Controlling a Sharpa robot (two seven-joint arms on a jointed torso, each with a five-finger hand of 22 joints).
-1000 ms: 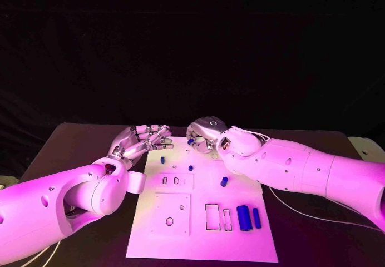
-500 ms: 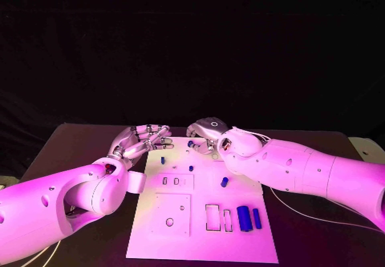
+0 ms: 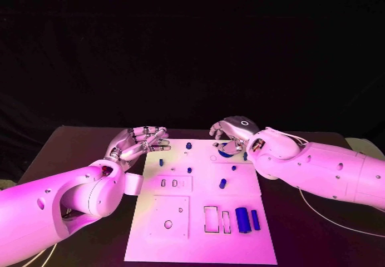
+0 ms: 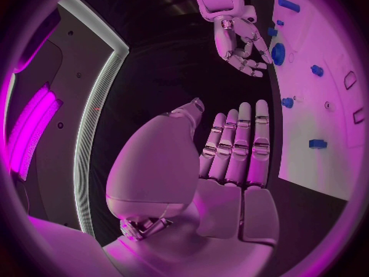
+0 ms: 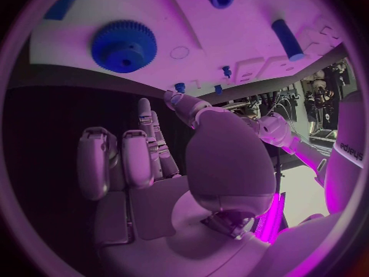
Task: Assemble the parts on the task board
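Note:
The white task board [image 3: 201,245] lies in the middle of the table. My right hand [image 3: 231,135] hovers over its far right corner, fingers apart and holding nothing. Just under it a blue gear [image 3: 223,152] lies flat on the board; the right wrist view shows the gear [image 5: 123,46] apart from the fingers [image 5: 146,126]. My left hand [image 3: 141,141] is open beside the board's far left corner, fingers [image 4: 240,143] straight along the edge. From the left wrist the right hand [image 4: 240,42] appears close to the gear [image 4: 277,53].
Small blue pegs [image 3: 161,162] [image 3: 189,169] stand on the board's far half, and a short cylinder [image 3: 223,182] lies mid-board. Two blue blocks [image 3: 242,218] [image 3: 256,218] lie beside empty rectangular slots [image 3: 212,218] near the front right. Dark table [image 3: 72,150] surrounds the board.
My right hand has moved to the right, from the board's far middle to its far right corner, uncovering a small peg there. The left hand has stayed in place.

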